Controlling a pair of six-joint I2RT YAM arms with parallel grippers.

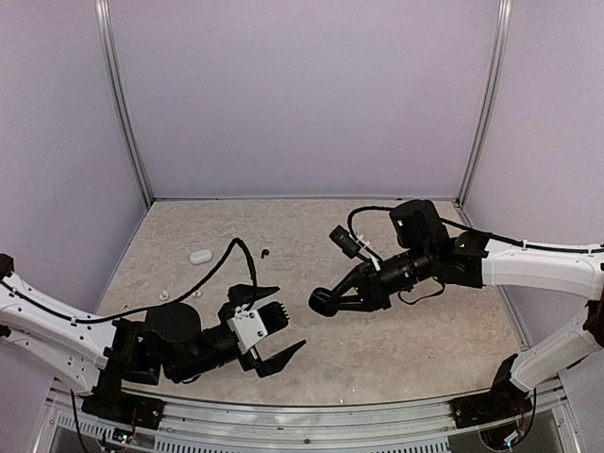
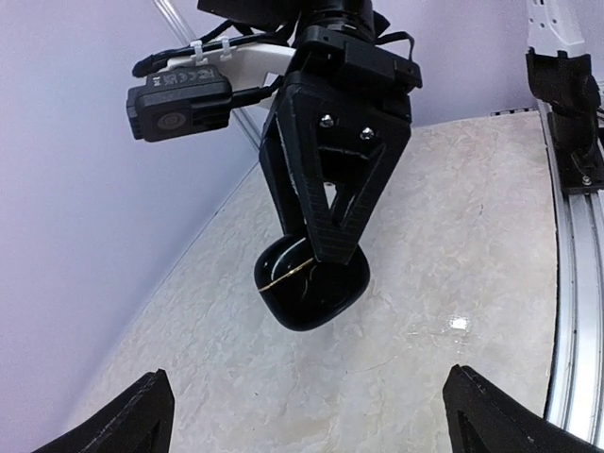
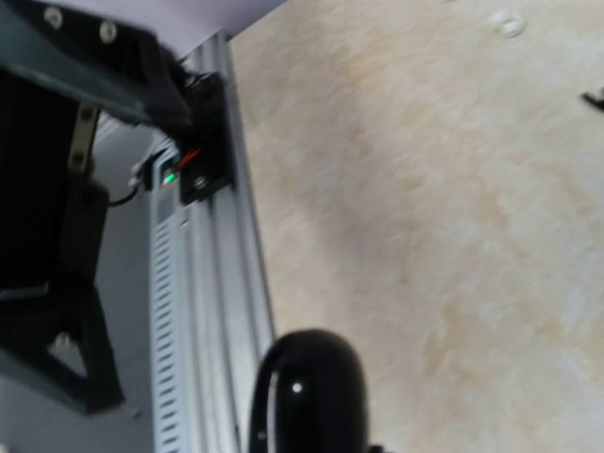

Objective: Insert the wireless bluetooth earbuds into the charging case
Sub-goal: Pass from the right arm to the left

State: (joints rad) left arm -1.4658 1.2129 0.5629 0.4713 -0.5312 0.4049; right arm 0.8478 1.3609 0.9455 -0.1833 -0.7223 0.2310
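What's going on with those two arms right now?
Left end effector open, empty. Right end effector shut on black charging case. One black earbud lying loose. No obstruction seen.

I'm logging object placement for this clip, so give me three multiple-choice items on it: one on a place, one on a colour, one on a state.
1. Where is the black charging case?
A. Clamped in the right hand
B. On the rail at the near edge
C. Inside a box

2. What colour is the second case, lying on the table?
A. Red
B. White
C. Blue

3. What state is the left hand in?
A. Shut on an earbud
B. Shut on a cable
C. Open, holding nothing

Answers:
1 A: the left wrist view shows the case gripped there.
2 B: it reads plainly white in the top view.
3 C: it is spread wide with nothing in between.
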